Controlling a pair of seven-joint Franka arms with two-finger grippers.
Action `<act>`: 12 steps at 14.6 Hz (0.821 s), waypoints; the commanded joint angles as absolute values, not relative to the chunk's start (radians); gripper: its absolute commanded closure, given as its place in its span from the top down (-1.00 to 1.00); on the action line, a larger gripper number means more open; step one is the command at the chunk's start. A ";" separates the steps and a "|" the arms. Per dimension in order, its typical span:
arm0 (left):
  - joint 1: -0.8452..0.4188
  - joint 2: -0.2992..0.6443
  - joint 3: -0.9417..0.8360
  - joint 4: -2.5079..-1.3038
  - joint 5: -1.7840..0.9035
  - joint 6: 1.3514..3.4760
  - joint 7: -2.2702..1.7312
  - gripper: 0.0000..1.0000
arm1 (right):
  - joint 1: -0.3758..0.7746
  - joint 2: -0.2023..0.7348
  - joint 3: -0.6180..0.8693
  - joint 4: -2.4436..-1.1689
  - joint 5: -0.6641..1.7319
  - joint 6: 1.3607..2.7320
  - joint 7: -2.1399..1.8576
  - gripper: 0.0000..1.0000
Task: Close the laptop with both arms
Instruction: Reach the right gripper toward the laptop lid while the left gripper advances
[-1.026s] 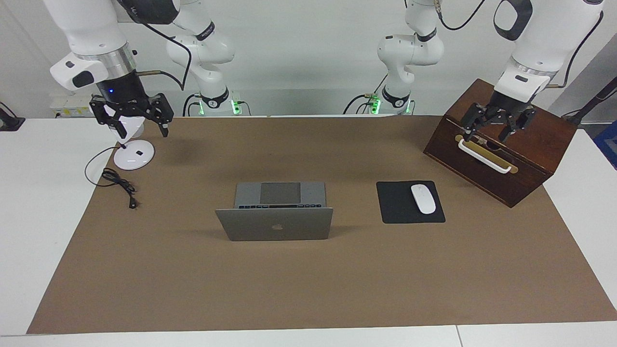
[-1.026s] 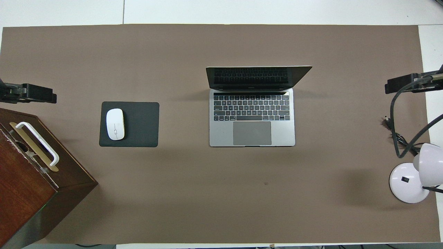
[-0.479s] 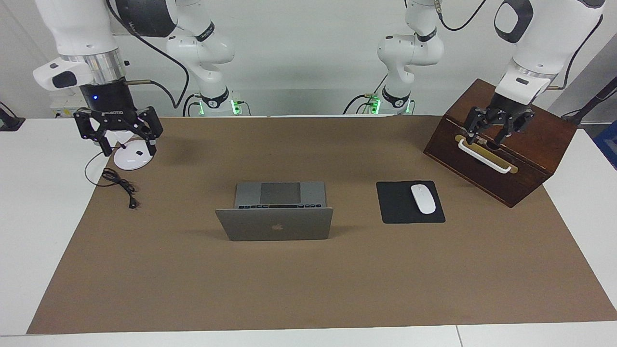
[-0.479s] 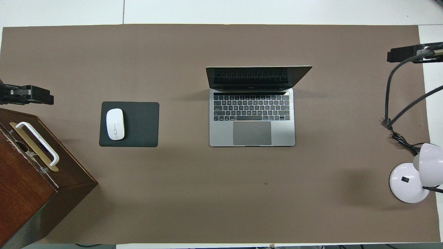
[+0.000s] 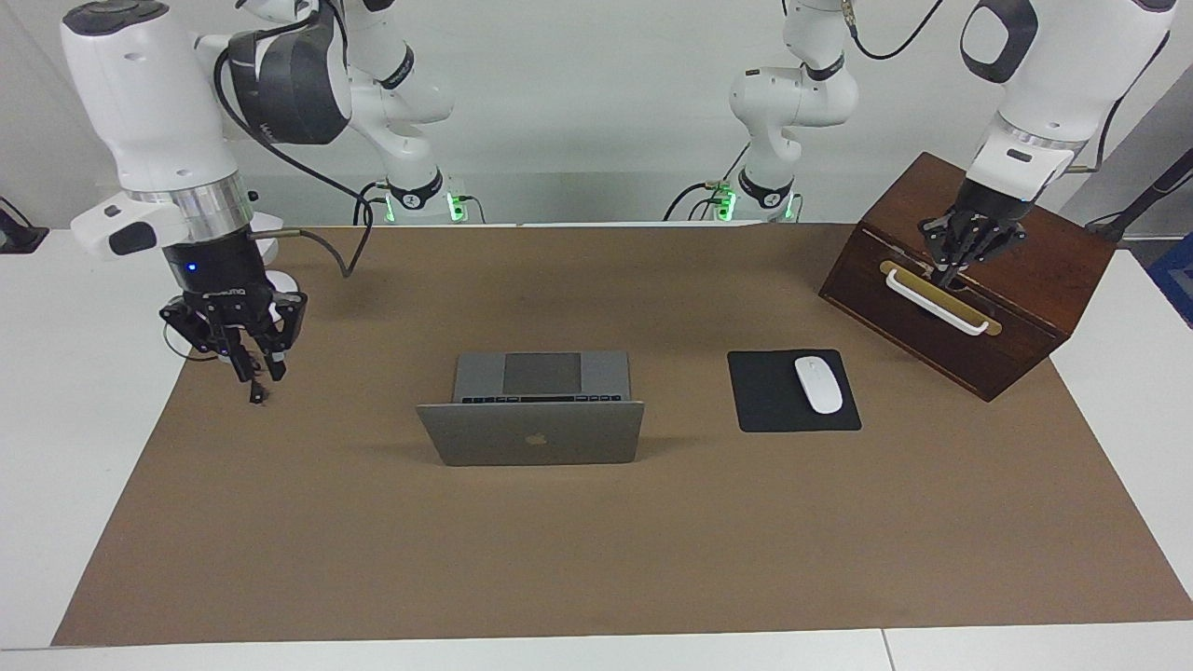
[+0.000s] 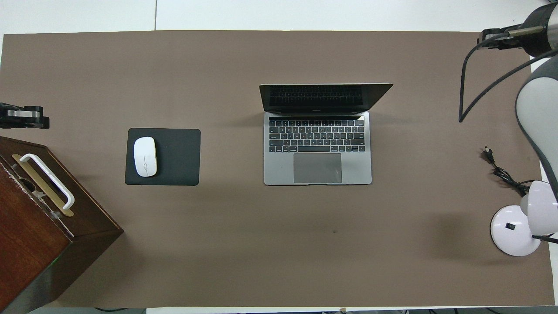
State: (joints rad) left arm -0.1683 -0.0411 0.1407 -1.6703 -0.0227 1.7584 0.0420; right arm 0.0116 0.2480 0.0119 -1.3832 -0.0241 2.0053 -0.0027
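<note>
The silver-grey laptop (image 5: 531,433) stands open in the middle of the brown mat, its lid upright and its keyboard deck (image 6: 318,148) toward the robots. My right gripper (image 5: 256,371) is partly open and empty, up in the air over the mat's edge at the right arm's end, well apart from the laptop; it also shows in the overhead view (image 6: 490,35). My left gripper (image 5: 946,270) is shut and empty, over the wooden box's front by its handle; it also shows in the overhead view (image 6: 26,117).
A black mouse pad (image 5: 774,410) with a white mouse (image 5: 818,384) lies beside the laptop toward the left arm's end. A wooden box (image 5: 1035,270) with a white handle (image 5: 937,303) stands past it. A white lamp base (image 6: 514,235) and black cable (image 6: 501,174) lie at the right arm's end.
The left gripper has gone from wide open to shut, the right one from wide open to partly open. The right gripper has moved away from the lamp, farther out over the mat's edge and lower. The left gripper shifted slightly over the box.
</note>
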 commanded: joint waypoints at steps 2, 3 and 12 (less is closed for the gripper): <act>-0.183 -0.075 0.132 -1.739 -0.021 1.827 0.060 -1.00 | 0.058 0.454 0.018 -1.122 -0.040 1.997 0.040 -1.00; -0.202 -0.083 0.127 -1.759 -0.025 1.848 0.061 -1.00 | 0.083 0.504 0.014 -1.065 -0.054 1.993 0.043 -1.00; -0.437 -0.268 0.127 -2.204 -0.081 2.325 0.049 -1.00 | 0.336 0.730 -0.040 -0.873 -0.124 1.980 0.276 -1.00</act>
